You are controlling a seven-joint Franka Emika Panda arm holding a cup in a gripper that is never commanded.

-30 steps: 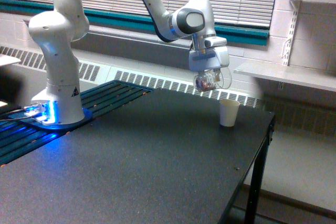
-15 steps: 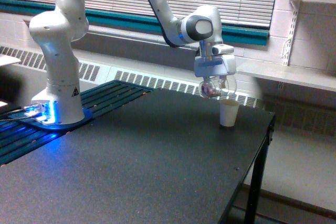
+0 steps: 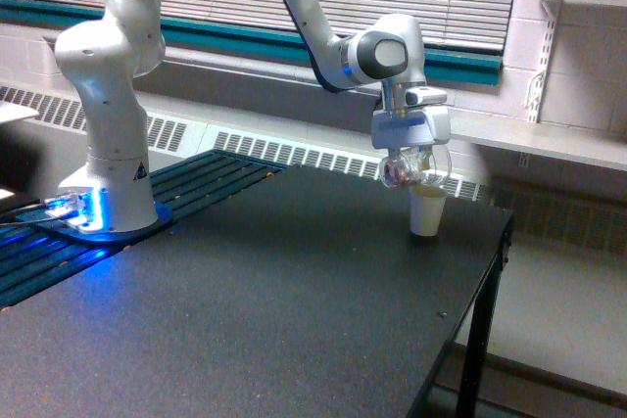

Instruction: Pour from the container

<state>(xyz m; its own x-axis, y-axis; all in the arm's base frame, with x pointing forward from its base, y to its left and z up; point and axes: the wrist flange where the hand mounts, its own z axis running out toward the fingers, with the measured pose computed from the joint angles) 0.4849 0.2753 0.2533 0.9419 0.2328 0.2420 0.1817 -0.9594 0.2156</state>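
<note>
Gripper point(image 3: 412, 162) is clamped on the container point(image 3: 411, 169), a small clear rounded cup; we can just make out reddish-brown and pale bits through the wall. It hangs in the air right above the mouth of the white paper cup point(image 3: 427, 210), which stands on the black table point(image 3: 294, 320) near the far corner on the exterior view's right, close to that side edge. The container looks tipped over toward the paper cup, with the lower edge seeming to meet or nearly meet the paper cup's rim. We can't tell if they touch, and the container's outline is too blurred to fix the exact tilt.

Step in hand, as we read it: lined up over the receiver, at the start of the pour. No pieces visibly falling, and we can't see inside the paper cup.

Next move calls for:
- wrist roll to bring the container's lip further down, slowly, since loose pieces will likely go in a clump
- keeping the lip inside the paper cup's rim, as the opening is narrow
- no sideways push: the paper cup is light, unheld and near the table edge, so a nudge could tip it or knock it off

The arm's base point(image 3: 108, 193) sits well apart, at the opposite far side of the table.
</note>
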